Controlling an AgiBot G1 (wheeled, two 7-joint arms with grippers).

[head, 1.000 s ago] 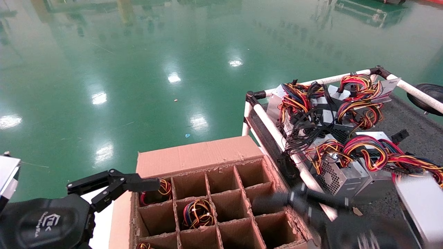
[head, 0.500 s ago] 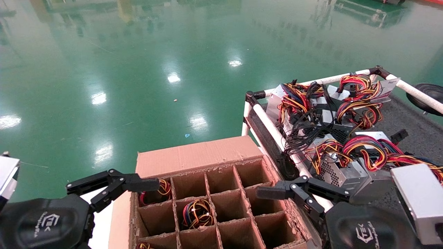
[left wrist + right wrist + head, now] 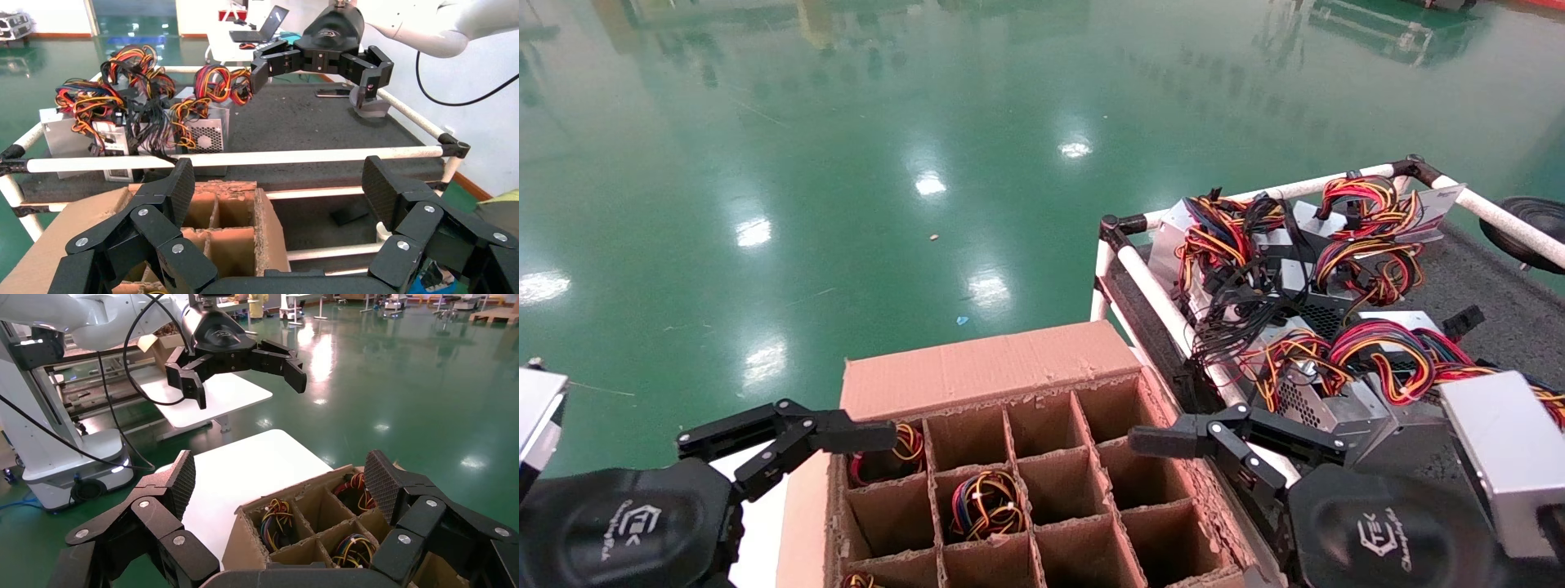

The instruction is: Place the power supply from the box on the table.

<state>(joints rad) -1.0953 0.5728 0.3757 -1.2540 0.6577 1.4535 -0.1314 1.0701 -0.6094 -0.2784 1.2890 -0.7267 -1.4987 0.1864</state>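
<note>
The box (image 3: 977, 371) is a brown carton with a cardboard grid of cells, low in the head view. A power supply shows only as a looped wire bundle (image 3: 986, 502) in a middle cell; its case is hidden. Other bundles sit in a far-left cell (image 3: 905, 445) and a near cell (image 3: 276, 520). My left gripper (image 3: 846, 441) hovers open over the box's left side. My right gripper (image 3: 1197, 453) hovers open at the box's right edge, beside the table rail. Neither holds anything. The table (image 3: 1491, 278) is dark grey with white pipe rails, to the right of the box.
Several power supplies with tangled coloured wires (image 3: 1303, 269) crowd the table's far-left part. A white rail (image 3: 1164, 310) runs between box and table. A white platform (image 3: 245, 471) lies on the box's left. Green floor surrounds everything.
My right gripper was blurred earlier and still hangs at the box's right edge, about as high as half a second ago. The left arm has not moved.
</note>
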